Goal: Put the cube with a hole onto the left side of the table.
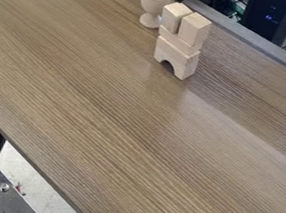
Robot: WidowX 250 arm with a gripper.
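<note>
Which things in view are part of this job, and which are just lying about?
For the job:
- block with the arched cutout, likely the "cube with a hole", at the stack's bottom
- table, where it goes

Just lying about:
- flat block on the arched one
- left top block and right top block
- egg-shaped wooden piece on a foot, beside the stack

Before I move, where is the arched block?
In the camera view, the arched block stands near the far edge of the table, just right of centre, beneath the other blocks.
</note>
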